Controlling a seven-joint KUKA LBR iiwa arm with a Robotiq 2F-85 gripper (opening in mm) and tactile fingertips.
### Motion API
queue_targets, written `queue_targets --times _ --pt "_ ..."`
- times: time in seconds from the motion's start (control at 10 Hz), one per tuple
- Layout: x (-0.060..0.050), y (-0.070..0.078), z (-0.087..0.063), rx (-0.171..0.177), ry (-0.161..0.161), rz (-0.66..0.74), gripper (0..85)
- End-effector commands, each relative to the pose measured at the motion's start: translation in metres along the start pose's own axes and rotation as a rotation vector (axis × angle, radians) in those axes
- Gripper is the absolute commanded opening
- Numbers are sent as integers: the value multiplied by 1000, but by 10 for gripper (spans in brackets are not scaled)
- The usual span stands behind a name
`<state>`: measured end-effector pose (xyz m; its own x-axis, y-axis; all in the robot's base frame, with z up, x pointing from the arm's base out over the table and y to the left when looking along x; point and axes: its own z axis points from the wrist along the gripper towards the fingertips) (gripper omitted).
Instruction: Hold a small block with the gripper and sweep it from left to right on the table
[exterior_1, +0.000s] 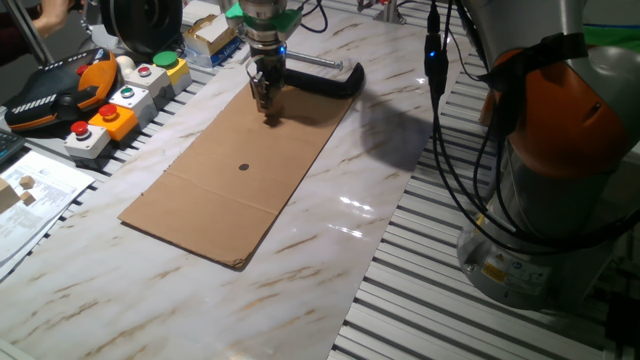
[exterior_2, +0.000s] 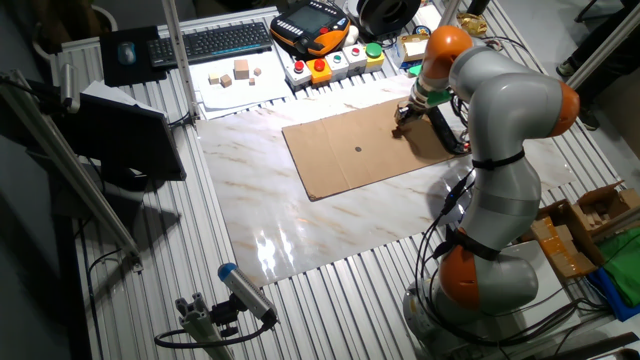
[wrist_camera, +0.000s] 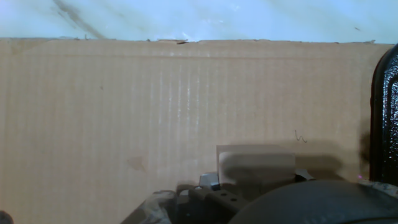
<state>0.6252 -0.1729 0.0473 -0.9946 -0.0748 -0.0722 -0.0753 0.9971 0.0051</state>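
1. The cardboard sheet (exterior_1: 240, 170) lies flat on the desk (exterior_1: 330, 260) and serves as the landmark; a dark dot (exterior_1: 244, 167) marks its middle.
2. The claw (exterior_1: 266, 100) stands upright over the sheet's far end, next to the black C-clamp (exterior_1: 325, 80), fingertips a little above the surface.
3. The small block (wrist_camera: 255, 163) sits between the fingers in the hand view, held above the sheet; the claw looks clamped on it.
4. A cube has no long axis; its faces look square to the sheet's edges.
5. To sweep well, I would set the block's underside flat on the sheet, press lightly and travel straight.
6. The risk, to my mind, is catching the C-clamp on the right.
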Motion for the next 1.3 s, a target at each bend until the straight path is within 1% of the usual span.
queue_targets --times 0.0,1.2 --pt "0 1 0 0 1 0 7" --pt "-2 16 2 3 1 -8 7"
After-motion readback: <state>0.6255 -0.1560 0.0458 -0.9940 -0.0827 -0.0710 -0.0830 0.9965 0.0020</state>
